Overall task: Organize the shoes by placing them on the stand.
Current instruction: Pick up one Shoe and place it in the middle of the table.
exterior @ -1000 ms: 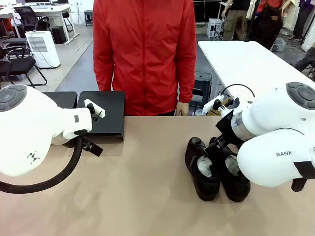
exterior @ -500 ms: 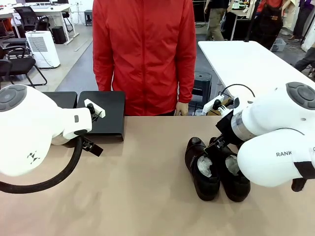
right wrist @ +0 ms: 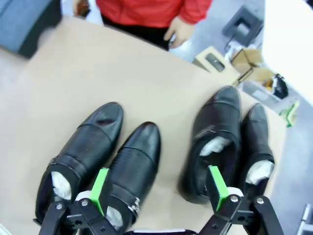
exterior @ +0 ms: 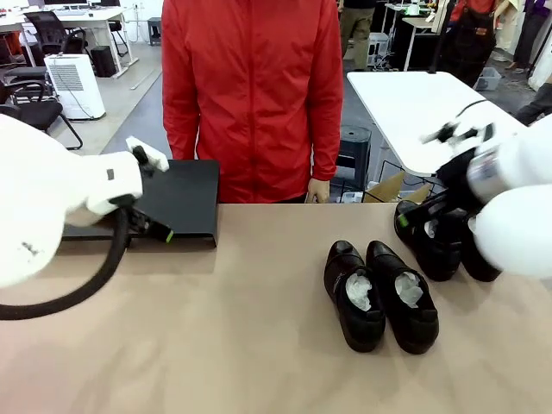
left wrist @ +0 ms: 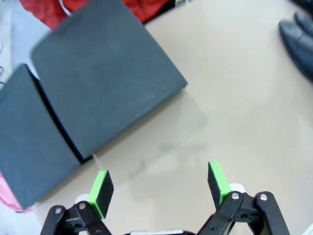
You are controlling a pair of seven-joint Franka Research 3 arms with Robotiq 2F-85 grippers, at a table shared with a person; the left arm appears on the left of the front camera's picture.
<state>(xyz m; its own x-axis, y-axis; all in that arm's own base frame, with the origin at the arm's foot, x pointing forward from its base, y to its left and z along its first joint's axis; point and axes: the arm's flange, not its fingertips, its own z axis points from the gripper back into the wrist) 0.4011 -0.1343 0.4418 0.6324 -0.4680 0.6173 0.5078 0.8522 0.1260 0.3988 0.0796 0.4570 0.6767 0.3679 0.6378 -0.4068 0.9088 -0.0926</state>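
Shoes (exterior: 385, 259) well apart from stand (exterior: 183, 200)

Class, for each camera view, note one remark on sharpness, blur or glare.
Front view: the left arm and right arm smear with motion blur, while the middle pair of shoes is crisp. Left wrist view: the stand looks soft, the left claw sharper. Right wrist view: pale glare on the glossy shoe toes.
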